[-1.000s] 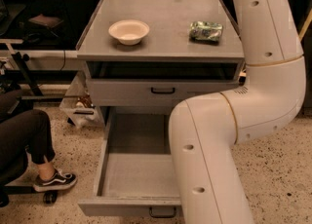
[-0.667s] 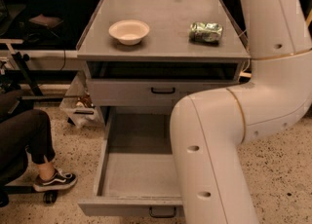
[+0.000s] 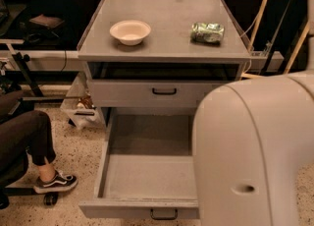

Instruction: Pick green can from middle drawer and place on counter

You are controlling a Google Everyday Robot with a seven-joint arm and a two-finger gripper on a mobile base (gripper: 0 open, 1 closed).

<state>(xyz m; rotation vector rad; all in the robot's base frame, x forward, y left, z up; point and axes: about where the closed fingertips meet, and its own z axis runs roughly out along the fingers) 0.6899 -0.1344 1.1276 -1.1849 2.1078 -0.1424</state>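
Note:
The green can (image 3: 207,32) lies on its side on the right part of the counter (image 3: 167,16), dented, shiny green with silvery patches. The middle drawer (image 3: 147,171) is pulled far out below, its grey floor bare where it shows; its right part is hidden behind my arm. A shallower drawer front (image 3: 157,92) with a black handle sits above it, slightly open. My gripper is out of view; only the big white arm segment (image 3: 255,151) fills the lower right.
A cream bowl (image 3: 130,32) stands on the counter's left part. A seated person's leg and sneaker (image 3: 54,181) are at the lower left, by a chair wheel. Wooden poles (image 3: 262,9) lean at the right. Shelving runs behind the cabinet.
My arm has pulled back from above the counter toward the lower right. The can and bowl stay where they were on the counter.

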